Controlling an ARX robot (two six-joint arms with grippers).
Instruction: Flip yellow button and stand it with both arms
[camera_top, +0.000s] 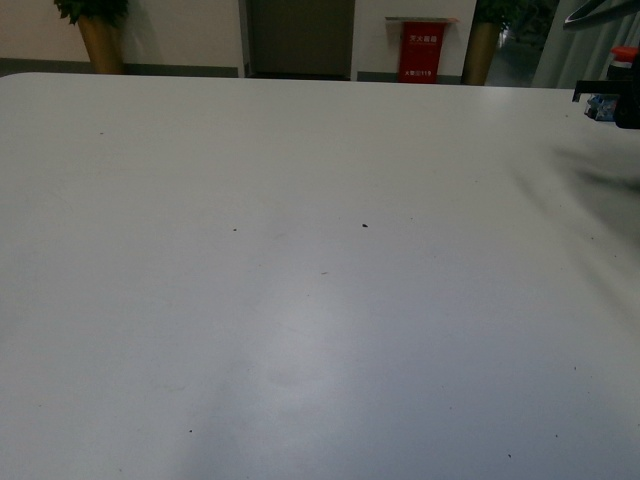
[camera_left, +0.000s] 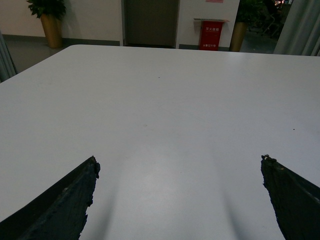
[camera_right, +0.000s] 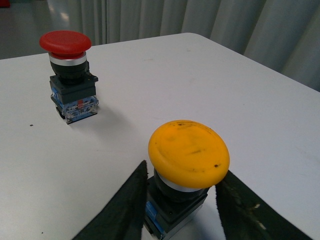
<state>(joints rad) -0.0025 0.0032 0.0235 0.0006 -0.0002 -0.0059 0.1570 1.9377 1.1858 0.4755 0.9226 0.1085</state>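
Yellow, scuffed and faintly speckled, the domed cap of the yellow button (camera_right: 189, 152) sits upright between the two black, rough-edged fingers (camera_right: 125, 207) of the right gripper (camera_right: 182, 205). The fingers flank its black collar and blue-and-clear block, close against or touching the sides; whether they press it I cannot tell. It stands cap-up on the white table (camera_right: 260, 110), so the flip and the standing look done, with only the release likely left.

Beyond it, well apart, a red button (camera_right: 67, 75) stands upright too, its smooth mushroom cap over a silver ring and a boxy block.

In the left wrist view, the left gripper (camera_left: 180, 200) is spread wide over bare matte tabletop, holding nothing.

In the front view, only the table's far right edge shows a dark gripper part and a small red-capped shape, too small to read.
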